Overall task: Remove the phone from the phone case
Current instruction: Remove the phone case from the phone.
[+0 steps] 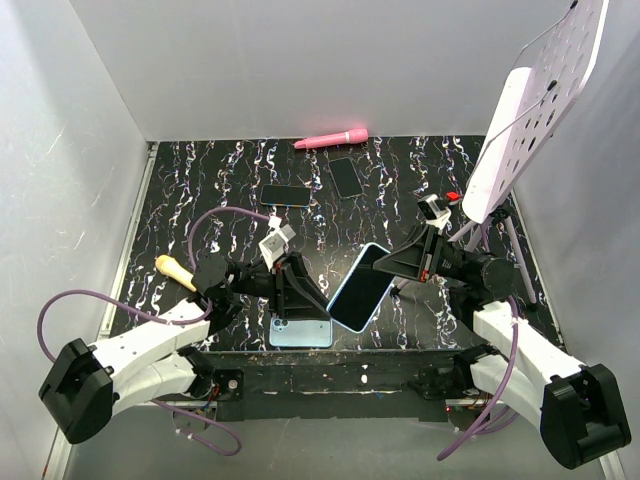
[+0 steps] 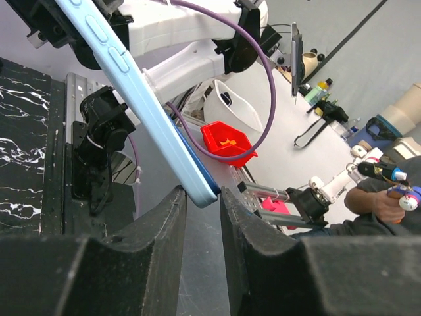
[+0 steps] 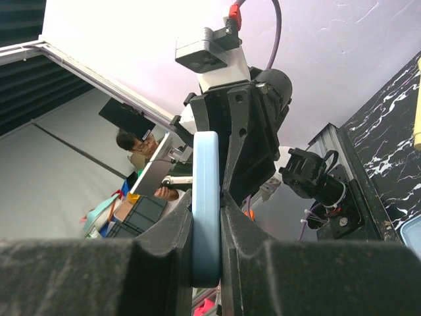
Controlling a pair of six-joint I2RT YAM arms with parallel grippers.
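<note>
As right jaws clamp the phone (image 3: 206,204), left jaws pinch its corner.

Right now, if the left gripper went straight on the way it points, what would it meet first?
The cased phone. One corner of it sits right at the mouth of the left gripper, while the right gripper clamps its other end. I can't tell whether they touch yet.

Light-blue phone case (image 2: 141,112) slants from 11 o'clock, lower corner between left end effector (image 2: 202,194) fingers, red bin (image 2: 227,143) behind.
</note>
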